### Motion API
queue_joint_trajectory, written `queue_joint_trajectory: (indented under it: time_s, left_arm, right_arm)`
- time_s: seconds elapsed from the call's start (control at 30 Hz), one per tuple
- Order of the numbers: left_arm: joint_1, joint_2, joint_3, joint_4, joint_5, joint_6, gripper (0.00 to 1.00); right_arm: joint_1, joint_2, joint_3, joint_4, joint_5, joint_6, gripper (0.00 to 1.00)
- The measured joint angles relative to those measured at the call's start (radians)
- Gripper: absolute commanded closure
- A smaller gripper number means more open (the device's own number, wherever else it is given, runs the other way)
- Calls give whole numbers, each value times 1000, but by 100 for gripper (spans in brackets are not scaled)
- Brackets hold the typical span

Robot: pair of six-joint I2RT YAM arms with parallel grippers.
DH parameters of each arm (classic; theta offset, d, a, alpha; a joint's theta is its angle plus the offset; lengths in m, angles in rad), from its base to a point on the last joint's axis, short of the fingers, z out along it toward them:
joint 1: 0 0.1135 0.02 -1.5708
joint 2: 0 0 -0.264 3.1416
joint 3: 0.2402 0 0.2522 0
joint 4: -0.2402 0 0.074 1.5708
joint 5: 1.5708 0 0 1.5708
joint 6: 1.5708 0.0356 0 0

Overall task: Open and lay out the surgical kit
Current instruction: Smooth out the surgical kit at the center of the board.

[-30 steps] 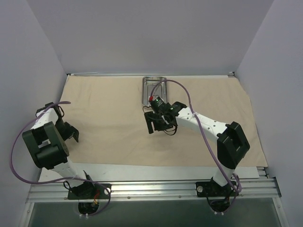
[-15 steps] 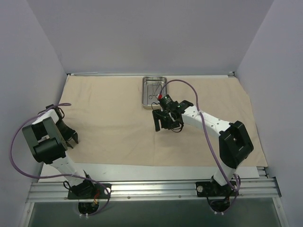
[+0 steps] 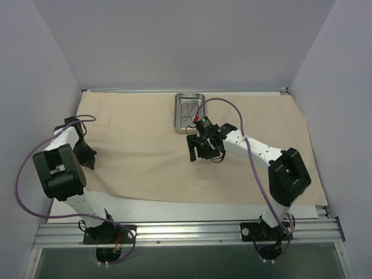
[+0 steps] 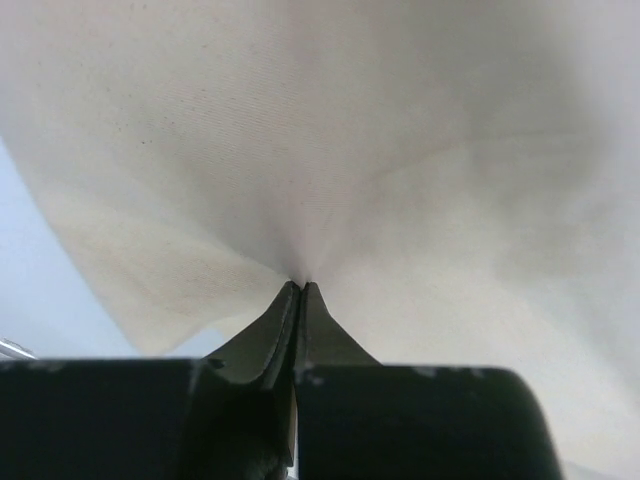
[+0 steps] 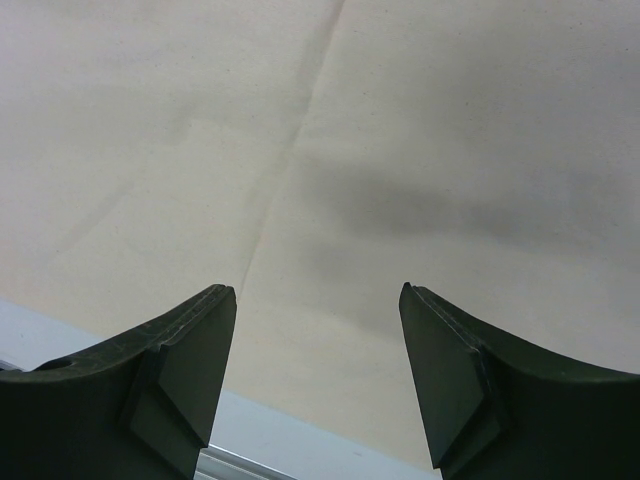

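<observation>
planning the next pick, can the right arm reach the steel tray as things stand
Probably yes: the right gripper hangs open just beside the tray, only flat cloth between, nothing blocking it.

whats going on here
Two robot arms are laying out a surgical kit. The beige cloth wrap is already spread flat across the table. The left gripper is pinched shut on a bit of the cloth near its left edge, bunching it into a small peak. The right gripper hangs open over the middle of the cloth, holding nothing. Just beyond it, at the far edge, sits the steel tray with the scissor-like instruments inside.
</observation>
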Motion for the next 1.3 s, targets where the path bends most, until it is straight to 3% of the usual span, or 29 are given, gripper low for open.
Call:
queue_joint_trajectory:
  time_s: [0.13, 0.3, 0.5, 0.57, 0.63, 0.67, 0.73, 0.77, 0.8, 0.93, 1.1, 1.3]
  left_arm:
    - [-93, 2, 132, -5, -15, 11, 98]
    - [-175, 12, 190, 13, -13, 36, 98]
    - [-320, 161, 407, -17, -20, 70, 98]
    - [-386, 243, 518, -33, -23, 99, 88]
    - [-431, 337, 650, -71, -8, 119, 68]
    - [-446, 381, 713, -87, -2, 127, 53]
    - [-462, 437, 786, -95, 7, 136, 37]
    - [-463, 444, 789, -100, 7, 139, 29]
    - [-460, 443, 785, -113, 6, 140, 28]
    - [-402, 349, 669, -112, 27, 130, 27]
    - [-225, 195, 533, -92, 94, 119, 26]
    - [-91, 162, 480, -18, 182, 125, 19]
  right_arm:
    - [-4, 7, 6, 0, -3, -8, 32]
    - [-6, 16, 15, 0, -6, -16, 32]
    - [-14, 24, 23, -1, -13, -24, 32]
    - [-17, 26, 26, -2, -14, -26, 32]
    - [-18, 35, 30, -2, -17, -28, 32]
    - [-19, 39, 32, -2, -18, -31, 32]
    - [-22, 45, 32, -5, -17, -35, 32]
    - [-25, 46, 33, -6, -18, -38, 32]
    - [-26, 47, 33, -7, -18, -40, 32]
    - [-35, 48, 33, -5, -21, -42, 32]
    - [-44, 48, 32, 0, -21, -42, 32]
    - [-58, 55, 30, 9, -31, -45, 33]
